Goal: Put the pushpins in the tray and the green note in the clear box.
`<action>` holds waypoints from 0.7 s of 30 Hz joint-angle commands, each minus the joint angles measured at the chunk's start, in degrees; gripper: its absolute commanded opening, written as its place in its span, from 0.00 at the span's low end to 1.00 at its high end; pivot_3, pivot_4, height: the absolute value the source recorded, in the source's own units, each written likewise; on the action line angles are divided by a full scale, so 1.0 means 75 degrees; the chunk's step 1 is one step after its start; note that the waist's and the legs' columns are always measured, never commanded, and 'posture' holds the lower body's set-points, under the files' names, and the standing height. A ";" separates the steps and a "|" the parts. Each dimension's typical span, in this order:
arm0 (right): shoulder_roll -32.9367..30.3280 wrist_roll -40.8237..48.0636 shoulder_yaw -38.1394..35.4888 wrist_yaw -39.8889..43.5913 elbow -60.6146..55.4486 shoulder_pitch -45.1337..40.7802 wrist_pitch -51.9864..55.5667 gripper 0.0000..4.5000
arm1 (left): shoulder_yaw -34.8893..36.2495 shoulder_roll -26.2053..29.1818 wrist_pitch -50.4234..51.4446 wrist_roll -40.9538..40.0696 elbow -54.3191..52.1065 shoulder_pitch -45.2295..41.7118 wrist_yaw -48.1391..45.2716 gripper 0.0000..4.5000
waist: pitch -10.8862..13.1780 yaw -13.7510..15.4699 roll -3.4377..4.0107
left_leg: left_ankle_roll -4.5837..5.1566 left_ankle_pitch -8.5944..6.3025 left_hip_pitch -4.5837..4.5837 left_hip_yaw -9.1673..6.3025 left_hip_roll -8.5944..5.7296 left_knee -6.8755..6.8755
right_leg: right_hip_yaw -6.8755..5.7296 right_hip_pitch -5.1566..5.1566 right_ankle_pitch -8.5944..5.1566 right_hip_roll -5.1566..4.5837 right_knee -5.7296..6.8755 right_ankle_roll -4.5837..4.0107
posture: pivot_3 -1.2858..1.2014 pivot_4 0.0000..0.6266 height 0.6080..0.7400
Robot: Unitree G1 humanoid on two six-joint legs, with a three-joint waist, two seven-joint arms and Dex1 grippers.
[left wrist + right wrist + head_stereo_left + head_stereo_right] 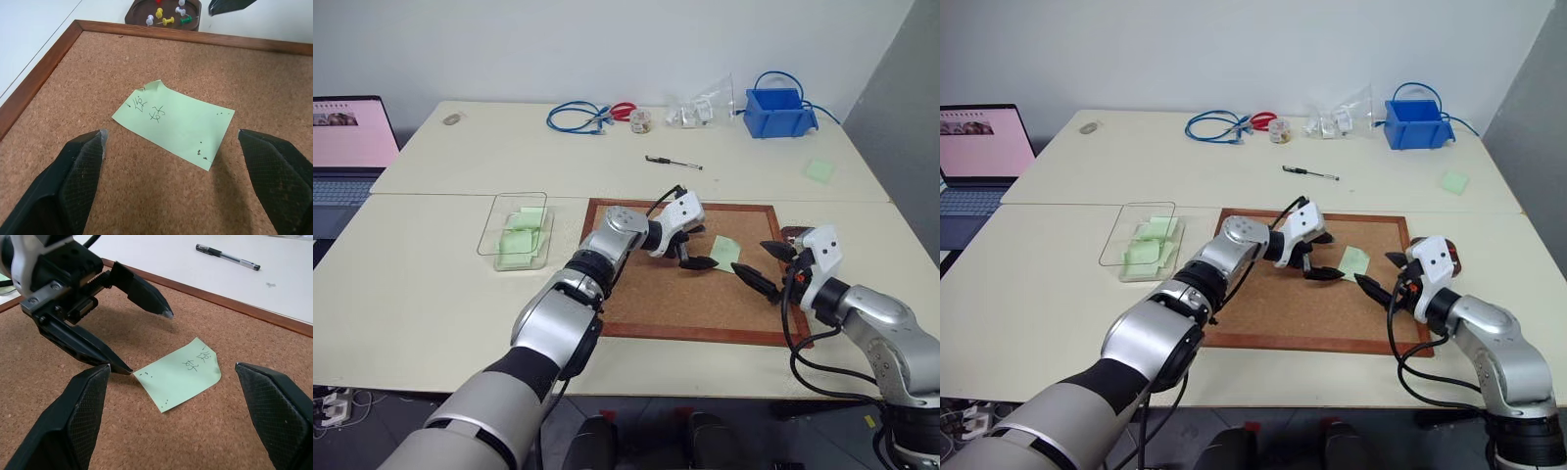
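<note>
On corkboard, green note flat, 1 corner seemingly curled

The tray is cut off at the frame edge, and the green note bears illegible handwriting.

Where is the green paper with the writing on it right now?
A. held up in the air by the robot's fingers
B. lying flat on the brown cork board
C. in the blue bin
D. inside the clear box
B. The green note lies flat on the cork board, with the left gripper open around it and not gripping it.
</note>
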 commanded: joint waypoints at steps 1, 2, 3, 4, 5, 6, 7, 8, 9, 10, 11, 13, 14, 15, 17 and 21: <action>-0.0011 -0.0067 0.0049 -0.0100 -0.0427 0.0058 -0.0141 0.96 | 0.0163 -0.0172 -0.0189 0.0242 0.0263 -0.0368 0.0326 1.00 | 0.0000 0.0004 -0.0001 | 0.0000 0.0000 -0.0001 0.0000 -0.0001 0.0000 | 0.0000 0.0000 0.0000 0.0000 0.0000 0.0000 | 0.52 0.24 1.00; 0.0013 -0.0210 0.0245 -0.0073 -0.0272 -0.0013 -0.0259 0.96 | 0.0239 -0.0214 -0.0119 0.0260 0.0328 -0.0440 0.0461 1.00 | 0.0002 0.0004 -0.0004 | 0.0000 0.0000 -0.0001 0.0000 -0.0001 0.0002 | 0.0000 0.0000 0.0000 0.0000 0.0001 0.0000 | 0.52 0.24 1.00; 0.0030 -0.0302 0.0377 -0.0055 -0.0157 -0.0067 -0.0340 0.96 | 0.0298 -0.0243 -0.0072 0.0276 0.0371 -0.0488 0.0550 1.00 | 0.0004 0.0004 -0.0008 | 0.0000 0.0000 -0.0001 0.0001 -0.0001 0.0004 | 0.0002 0.0000 0.0000 -0.0001 0.0001 0.0000 | 0.52 0.24 1.00; 0.0054 -0.0359 0.0473 -0.0042 -0.0029 -0.0135 -0.0397 0.96 | 0.0366 -0.0266 -0.0029 0.0273 0.0403 -0.0527 0.0613 1.00 | 0.0007 0.0004 -0.0012 | 0.0000 0.0000 -0.0001 0.0000 -0.0001 0.0006 | 0.0001 0.0000 0.0000 -0.0001 0.0003 0.0000 | 0.52 0.24 1.00; 0.0084 -0.0400 0.0547 -0.0021 0.0169 -0.0236 -0.0445 0.96 | 0.0439 -0.0289 0.0023 0.0266 0.0428 -0.0564 0.0663 1.00 | 0.0007 0.0004 -0.0012 | 0.0000 0.0000 -0.0001 0.0000 -0.0002 0.0006 | 0.0001 -0.0001 0.0000 -0.0001 0.0004 0.0001 | 0.52 0.24 1.00; 0.0113 -0.0460 0.0619 -0.0007 0.0384 -0.0338 -0.0500 0.96 | 0.0510 -0.0311 0.0072 0.0262 0.0448 -0.0592 0.0698 1.00 | 0.0007 -0.0001 -0.0012 | 0.0000 0.0000 0.0000 0.0000 -0.0002 0.0006 | 0.0001 0.0000 0.0000 -0.0001 0.0006 0.0001 | 0.52 0.24 1.00; 0.0145 -0.0572 0.0705 -0.0015 0.0681 -0.0479 -0.0600 0.96 | 0.0584 -0.0327 0.0152 0.0247 0.0467 -0.0616 0.0706 1.00 | 0.0007 0.0000 -0.0012 | 0.0000 0.0000 0.0001 0.0001 -0.0002 0.0006 | 0.0002 -0.0001 0.0000 -0.0001 0.0007 0.0001 | 0.52 0.24 1.00; 0.0172 -0.0654 0.0770 -0.0003 0.0922 -0.0595 -0.0697 0.96 | 0.0641 -0.0333 0.0215 0.0245 0.0481 -0.0632 0.0699 1.00 | 0.0007 0.0000 -0.0012 | 0.0000 0.0000 0.0002 0.0001 -0.0002 0.0006 | 0.0002 0.0000 0.0000 -0.0001 0.0008 0.0001 | 0.52 0.24 1.00; 0.0184 -0.0719 0.0829 0.0026 0.1111 -0.0693 -0.0775 0.92 | 0.0681 -0.0316 0.0239 0.0271 0.0488 -0.0642 0.0699 1.00 | 0.0007 -0.0001 -0.0011 | 0.0000 0.0000 0.0003 0.0001 -0.0001 0.0006 | 0.0001 0.0000 0.0000 -0.0001 0.0008 0.0001 | 0.52 0.24 1.00; 0.0177 -0.0812 0.0903 0.0058 0.1282 -0.0778 -0.0856 0.88 | 0.0737 -0.0266 0.0250 0.0289 0.0484 -0.0644 0.0683 1.00 | 0.0006 0.0004 -0.0011 | 0.0000 0.0000 0.0003 0.0002 -0.0002 0.0005 | 0.0001 0.0000 0.0000 -0.0001 0.0008 0.0001 | 0.52 0.24 1.00; 0.0185 -0.0867 0.0943 0.0082 0.1437 -0.0857 -0.0920 0.86 | 0.0795 -0.0199 0.0268 0.0292 0.0478 -0.0638 0.0666 1.00 | 0.0007 0.0005 -0.0011 | -0.0001 0.0001 0.0003 0.0001 -0.0002 0.0005 | 0.0001 -0.0001 0.0000 -0.0001 0.0009 0.0001 | 0.52 0.24 1.00; 0.0214 -0.0940 0.0976 0.0120 0.1669 -0.0953 -0.1035 0.77 | 0.0853 -0.0092 0.0267 0.0320 0.0466 -0.0592 0.0652 1.00 | 0.0007 0.0003 -0.0011 | -0.0001 0.0001 0.0002 0.0001 0.0000 0.0003 | 0.0000 -0.0006 0.0000 0.0000 0.0011 0.0000 | 0.52 0.24 1.00; 0.0229 -0.0965 0.0978 0.0135 0.1739 -0.0977 -0.1078 0.72 | 0.0873 -0.0072 0.0264 0.0339 0.0464 -0.0575 0.0648 1.00 | 0.0006 0.0003 -0.0011 | -0.0001 0.0001 0.0001 0.0001 -0.0001 0.0002 | 0.0001 -0.0009 0.0000 0.0000 0.0012 0.0000 | 0.52 0.24 1.00; 0.0238 -0.1049 0.1024 0.0138 0.1860 -0.1009 -0.1169 0.66 | 0.0898 -0.0064 0.0272 0.0346 0.0461 -0.0546 0.0665 1.00 | 0.0007 0.0000 -0.0011 | -0.0001 0.0001 0.0001 0.0001 0.0000 0.0001 | 0.0000 -0.0010 0.0000 0.0000 0.0015 0.0000 | 0.52 0.24 1.00; 0.0283 -0.1206 0.1141 0.0116 0.2094 -0.1099 -0.1338 0.57 | 0.0978 -0.0061 0.0319 0.0322 0.0447 -0.0493 0.0659 1.00 | 0.0006 0.0007 -0.0011 | -0.0001 0.0001 0.0001 0.0001 0.0000 0.0001 | 0.0000 -0.0010 0.0000 -0.0001 0.0014 0.0000 | 0.52 0.24 1.00; 0.0463 -0.1399 0.1278 0.0095 0.2489 -0.1329 -0.1577 0.38 | 0.1105 -0.0031 0.0300 0.0260 0.0352 -0.0402 0.0513 1.00 | 0.0006 0.0004 -0.0011 | -0.0001 0.0001 0.0001 0.0003 -0.0003 0.0006 | 0.0002 -0.0008 0.0000 -0.0003 0.0015 0.0000 | 0.52 0.24 1.00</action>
